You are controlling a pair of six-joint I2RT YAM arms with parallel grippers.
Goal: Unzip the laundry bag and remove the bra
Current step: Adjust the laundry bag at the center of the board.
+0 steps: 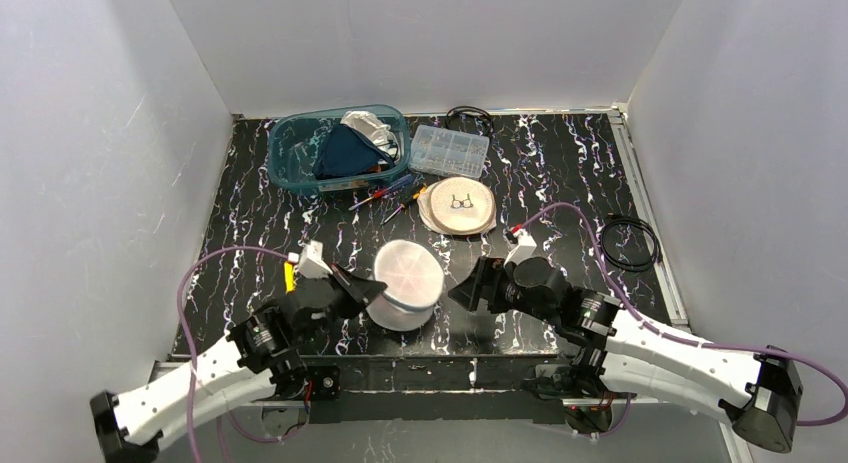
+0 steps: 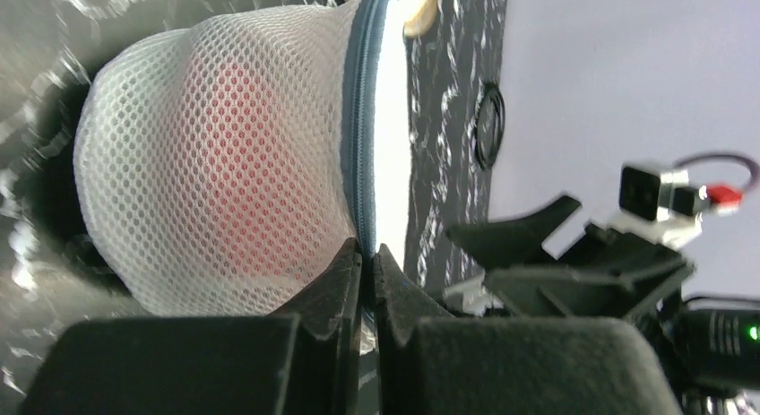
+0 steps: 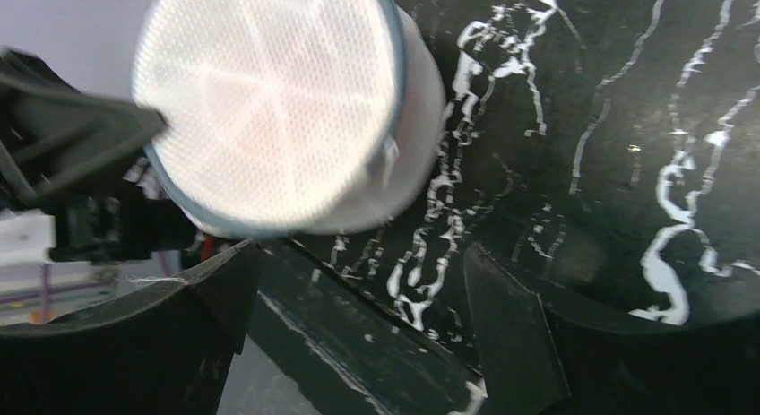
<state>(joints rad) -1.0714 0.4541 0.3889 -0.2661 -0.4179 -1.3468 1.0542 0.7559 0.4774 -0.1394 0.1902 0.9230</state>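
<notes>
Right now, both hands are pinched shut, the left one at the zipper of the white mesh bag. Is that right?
Not quite. The right hand is wide open near the mesh bag, as the right wrist view shows. The left hand is indeed pinched shut at the zipper.

**Bag at near centre, clutter along the far side**

A round white mesh laundry bag (image 1: 404,283) stands near-centre on the black marbled counter (image 1: 560,173). The left pincer (image 1: 372,286) touches the zip on its left side, and the right pincer (image 1: 465,283) sits just right of it, apart. A teal plastic bin (image 1: 290,158) lies far left, with a clear compartment box (image 1: 450,149) to its right. Nearer than both lie loose screwdrivers (image 1: 392,193) and a round woven stack (image 1: 458,205). A coiled black cable (image 1: 630,245) lies at the right edge.
</notes>
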